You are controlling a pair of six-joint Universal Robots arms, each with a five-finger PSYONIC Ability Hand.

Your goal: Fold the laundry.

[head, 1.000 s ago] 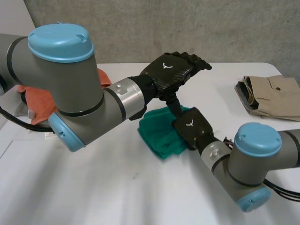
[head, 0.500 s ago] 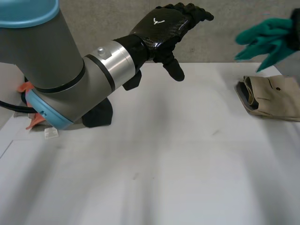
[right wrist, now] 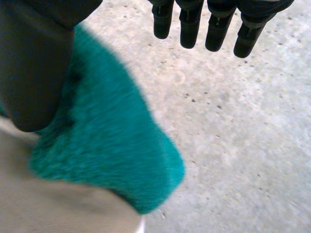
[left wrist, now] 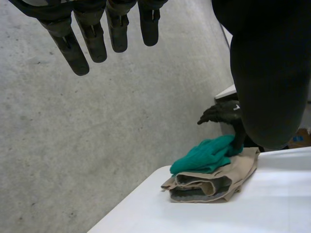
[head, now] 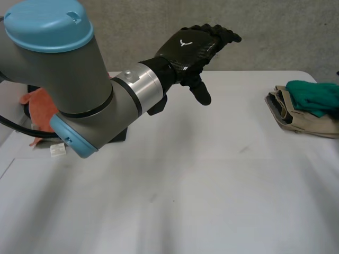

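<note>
The green cloth (head: 312, 95) is lying atop the folded beige garment (head: 304, 120) at the right end of the white table (head: 212, 185), a grey concrete wall (head: 275, 32) rising behind. The right hand (left wrist: 221, 113) is holding its fingers straight, thumb touching the cloth; the left hand (head: 193, 45) is hovering wide open. Half a second ago the cloth was dangling aloft.

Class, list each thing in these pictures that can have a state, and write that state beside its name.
Green cloth: bundled, lying on top of the beige garment.
Beige garment: folded, at the right end of the table.
Orange cloth: crumpled, at the table's left end.
Left hand: open, raised above the table.
Right hand: open, beside the green cloth.
</note>
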